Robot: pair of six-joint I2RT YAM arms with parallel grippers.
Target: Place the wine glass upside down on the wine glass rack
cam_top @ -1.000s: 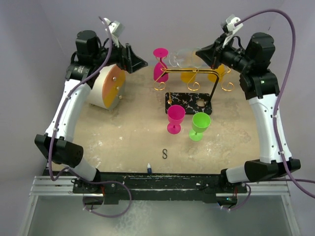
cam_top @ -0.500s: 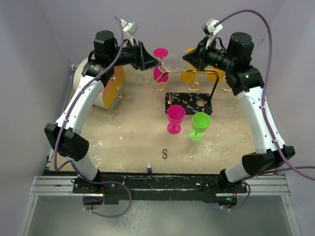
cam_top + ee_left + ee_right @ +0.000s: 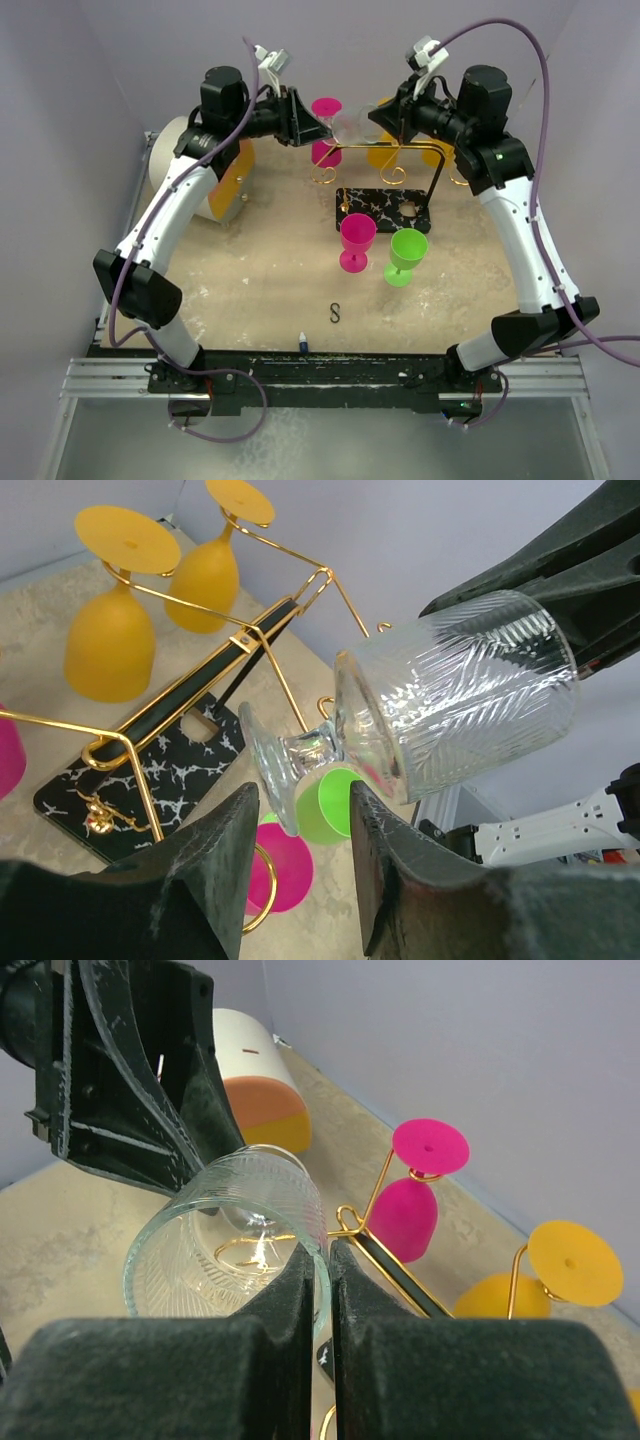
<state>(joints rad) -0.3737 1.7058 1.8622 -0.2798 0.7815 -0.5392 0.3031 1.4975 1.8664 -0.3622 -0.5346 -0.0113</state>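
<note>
Clear ribbed glass, thin-walled and rigid: the wine glass [image 3: 362,120] lies on its side in the air at the upper centre of the top view, above the wine glass rack [image 3: 385,149] and between the two arms. The right gripper [image 3: 322,1258] is clenched on the bowl's rim, with one finger inside the mouth and one outside, as its own wrist view shows. The left gripper [image 3: 298,805] is spread, its fingers on either side of the stem and foot at the lower centre of the left wrist view. I cannot tell whether they touch the glass yet.

The glass is likely light but brittle and slick. A pinch on the rim gives poor leverage, and a hard squeeze there could chip it. The stem looks the sturdier place to hold it — close under the bowl, leaving the foot free to slide between the gold wires with the bowl hanging down, as the yellow glasses [image 3: 110,640] hang at the upper left.
</note>
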